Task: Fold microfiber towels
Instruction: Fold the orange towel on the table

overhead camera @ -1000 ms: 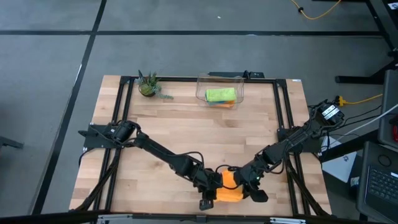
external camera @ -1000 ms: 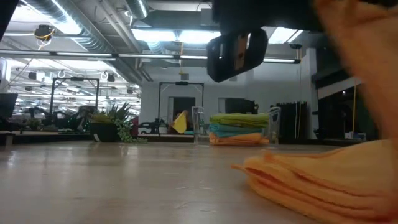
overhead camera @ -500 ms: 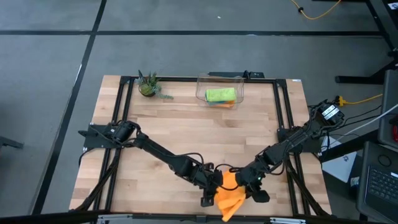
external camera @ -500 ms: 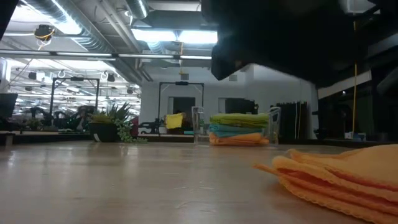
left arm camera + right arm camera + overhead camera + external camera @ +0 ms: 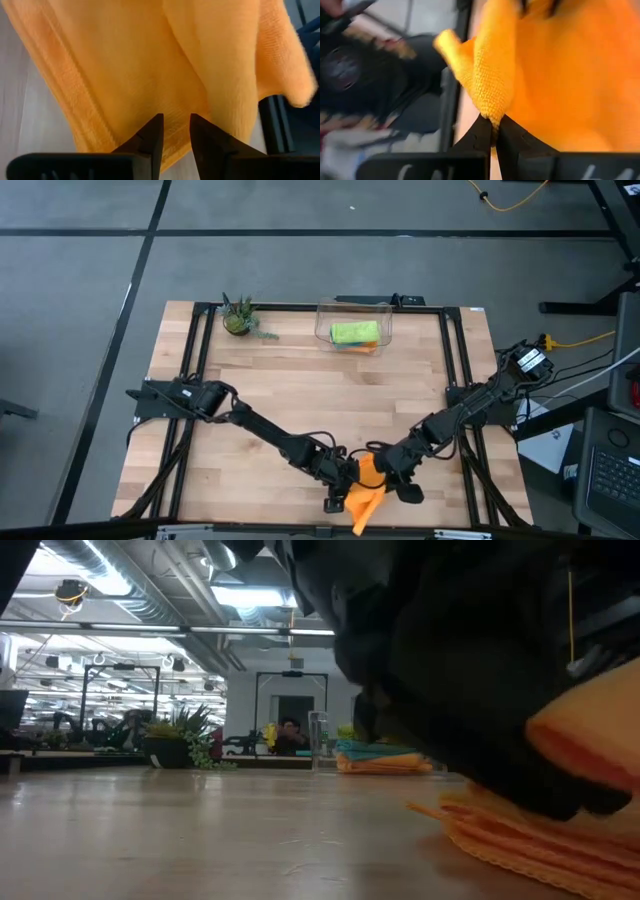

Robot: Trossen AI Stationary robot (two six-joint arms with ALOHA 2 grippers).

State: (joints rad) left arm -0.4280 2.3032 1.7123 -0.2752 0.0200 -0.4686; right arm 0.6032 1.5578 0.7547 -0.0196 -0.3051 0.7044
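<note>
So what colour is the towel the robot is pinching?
Orange. The right gripper pinches the orange towel; the right wrist view shows it best.

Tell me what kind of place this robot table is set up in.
Probably an open industrial lab or workshop: exposed silver ceiling ducts and strip lights overhead, bare grey concrete floor around the wooden table, and a yellow cable trailing beside it.

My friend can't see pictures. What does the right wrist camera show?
The right end effector is shut, pinching a fold of the orange towel, which fills most of the picture. Beside the towel, the view is too blurred to make out.
</note>
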